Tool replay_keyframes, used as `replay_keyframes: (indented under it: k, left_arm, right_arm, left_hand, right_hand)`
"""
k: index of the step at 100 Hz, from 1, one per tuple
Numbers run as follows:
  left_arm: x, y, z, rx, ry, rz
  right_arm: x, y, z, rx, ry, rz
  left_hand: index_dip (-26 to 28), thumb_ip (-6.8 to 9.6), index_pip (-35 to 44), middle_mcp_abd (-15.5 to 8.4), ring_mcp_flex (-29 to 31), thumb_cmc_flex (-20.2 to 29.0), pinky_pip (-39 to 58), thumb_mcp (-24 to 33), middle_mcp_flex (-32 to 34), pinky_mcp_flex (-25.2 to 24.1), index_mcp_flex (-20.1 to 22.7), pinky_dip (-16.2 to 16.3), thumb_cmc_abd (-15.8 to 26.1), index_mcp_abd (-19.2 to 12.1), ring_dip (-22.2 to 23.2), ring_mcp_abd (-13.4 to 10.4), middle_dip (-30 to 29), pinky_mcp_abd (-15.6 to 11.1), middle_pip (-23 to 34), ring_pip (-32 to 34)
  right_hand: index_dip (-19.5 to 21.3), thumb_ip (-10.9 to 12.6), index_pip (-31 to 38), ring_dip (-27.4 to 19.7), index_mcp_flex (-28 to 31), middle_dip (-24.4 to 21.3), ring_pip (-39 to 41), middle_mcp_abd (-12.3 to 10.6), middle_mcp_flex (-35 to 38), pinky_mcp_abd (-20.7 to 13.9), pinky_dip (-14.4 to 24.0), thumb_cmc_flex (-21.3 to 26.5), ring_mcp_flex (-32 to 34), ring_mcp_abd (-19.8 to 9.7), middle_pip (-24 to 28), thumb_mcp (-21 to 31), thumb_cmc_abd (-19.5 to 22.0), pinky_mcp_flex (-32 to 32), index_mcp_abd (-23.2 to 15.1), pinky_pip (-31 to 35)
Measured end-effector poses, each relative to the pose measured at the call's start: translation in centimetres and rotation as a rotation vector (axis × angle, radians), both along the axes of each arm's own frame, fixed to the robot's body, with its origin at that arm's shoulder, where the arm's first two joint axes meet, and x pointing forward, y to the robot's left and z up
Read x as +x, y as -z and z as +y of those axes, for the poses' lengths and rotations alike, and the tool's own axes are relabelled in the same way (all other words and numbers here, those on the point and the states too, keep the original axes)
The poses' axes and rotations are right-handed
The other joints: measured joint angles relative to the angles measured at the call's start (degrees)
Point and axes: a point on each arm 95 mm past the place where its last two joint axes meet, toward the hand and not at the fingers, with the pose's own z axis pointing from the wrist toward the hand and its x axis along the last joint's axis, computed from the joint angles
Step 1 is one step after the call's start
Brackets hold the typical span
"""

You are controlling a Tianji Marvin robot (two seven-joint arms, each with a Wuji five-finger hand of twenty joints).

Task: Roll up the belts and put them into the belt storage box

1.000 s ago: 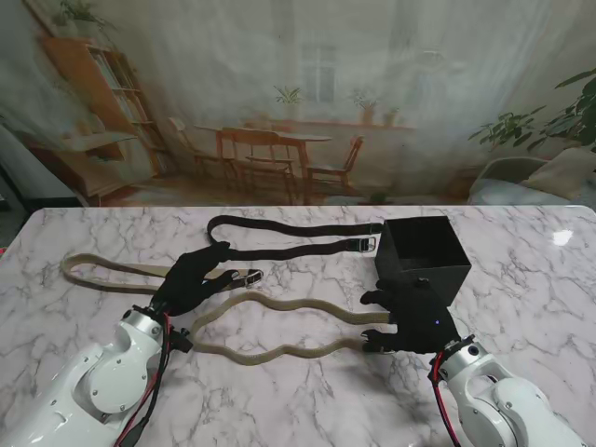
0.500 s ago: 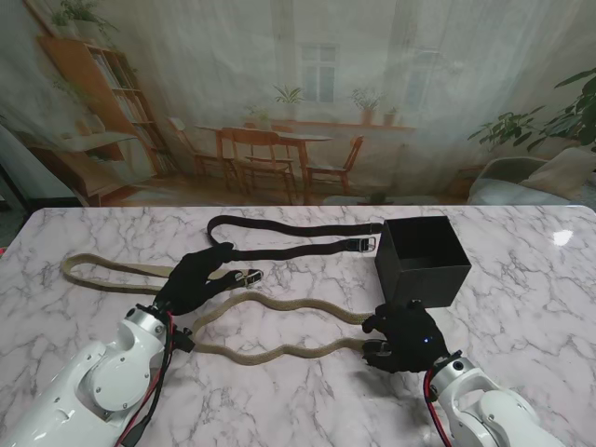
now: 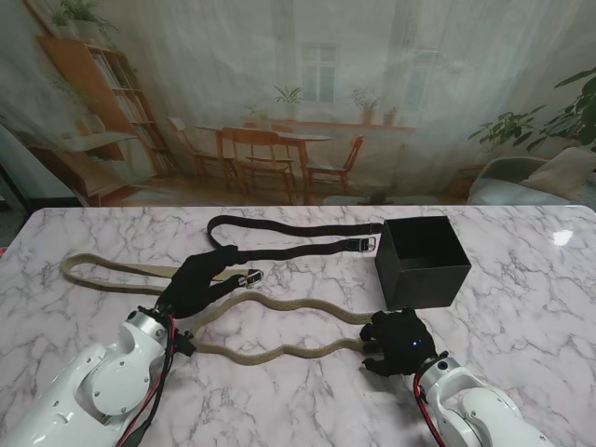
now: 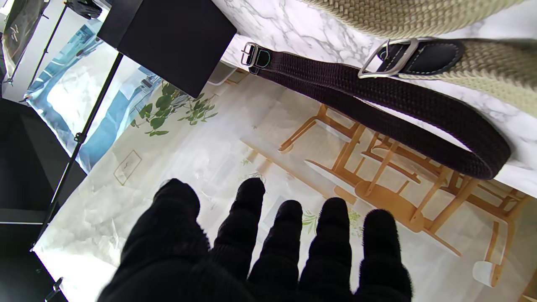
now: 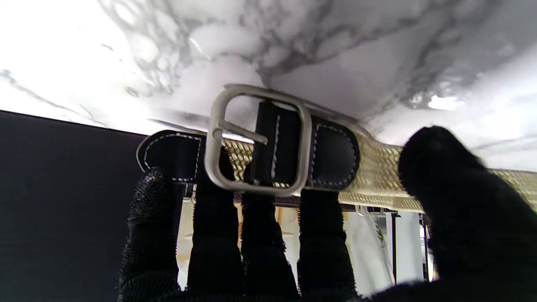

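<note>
A black open-topped storage box (image 3: 424,259) stands right of centre. A black belt (image 3: 279,226) lies folded at its left, farther from me. One tan braided belt (image 3: 112,272) runs from the far left and ends in a buckle (image 4: 402,56). My left hand (image 3: 197,281) hovers open over that buckle end, fingers spread and holding nothing. A second tan belt (image 3: 279,328) lies in wavy loops toward my right hand (image 3: 396,340). That hand's straight fingertips (image 5: 256,201) touch this belt's metal buckle (image 5: 258,140). Its thumb (image 5: 440,167) stands apart beside the strap.
The white marble table (image 3: 521,307) stretches right of the box. The box's dark wall (image 5: 63,201) is close beside my right hand. The black belt's buckle (image 4: 251,54) lies near the box corner (image 4: 168,37).
My right hand has come down beside the box and now sits at the wavy belt's buckle end. My left hand has edged slightly right over the other buckle.
</note>
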Motion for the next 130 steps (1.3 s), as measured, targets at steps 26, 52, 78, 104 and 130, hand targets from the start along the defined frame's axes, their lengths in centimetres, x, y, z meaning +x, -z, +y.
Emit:
replay_keyframes:
  k: [26,52,78,104,130]
  left_arm:
    - [-0.1,-0.1,0.0,-0.002,-0.001,-0.004]
    - [-0.1,-0.1,-0.2,0.003,0.006,-0.003]
    - [0.0,-0.1,-0.6,0.012,0.023,0.008]
    - [-0.2,0.3,-1.5,0.0,0.121,0.088]
    - [-0.2,0.5,-2.4,0.141,0.376,0.214]
  right_arm:
    - [0.4,0.2,0.1,-0.03,0.004,0.001]
    - [0.6,0.4,0.0,-0.007,0.007,0.006]
    - [0.9,0.5,0.0,0.019,-0.009,0.009]
    - [0.6,-0.9,-1.0,0.085,0.002,0.026]
    - [0.1,-3.9,-1.2,0.136,-0.015,-0.041]
  left_hand:
    - [0.0,0.0,0.0,0.0,0.0,0.0,0.0,0.0,0.0,0.0,0.02,0.0,0.0,0.0,0.0,0.0,0.0,0.01,0.0,0.0]
    - [0.0,0.0,0.0,0.0,0.01,0.0,0.0,0.0,0.0,0.01,0.02,0.0,0.01,0.0,0.0,0.01,0.0,0.02,0.0,0.0]
    - [0.0,0.0,0.0,0.0,0.08,0.0,0.0,0.0,1.39,0.1,0.04,0.0,0.01,0.0,0.0,0.01,0.03,0.03,0.12,0.0]
    - [0.0,0.0,0.0,-0.65,5.14,-2.15,0.0,-0.64,6.33,1.29,1.55,0.03,0.01,-0.11,0.68,0.7,0.21,1.26,1.51,0.89]
    - [-5.99,-0.57,-5.59,-3.01,0.93,-21.35,-14.25,-1.12,-4.72,0.31,-4.36,-5.09,-5.41,-2.81,-5.77,-3.75,-8.43,-1.78,-2.87,-4.41]
  right_hand:
    - [-5.3,-5.97,9.6,9.0,0.84,5.31,16.67,-4.3,11.62,-3.75,5.47,7.58,8.48,-2.46,6.96,4.79,-2.83,9.34,-2.17,12.41]
    - [-11.46,-7.97,18.19,12.76,3.08,10.01,24.28,-7.22,23.59,-5.71,7.04,15.53,17.1,-4.22,11.85,6.25,-3.37,16.42,-6.45,17.84]
    - [-13.32,-9.88,19.57,13.18,6.48,9.07,26.99,-7.87,29.85,-5.77,7.04,16.08,22.33,-4.26,12.39,6.17,-4.25,19.88,-6.96,20.53]
    - [-13.38,-10.4,19.0,13.71,7.1,8.44,29.7,-7.72,31.6,-5.57,7.06,16.08,24.44,-4.38,14.11,5.94,-4.28,20.56,-6.96,21.8]
    - [-13.14,-10.4,19.0,14.12,7.1,8.63,31.33,-7.15,31.71,-5.49,7.08,16.08,24.52,-4.1,15.12,5.94,-4.28,21.04,-6.53,22.39]
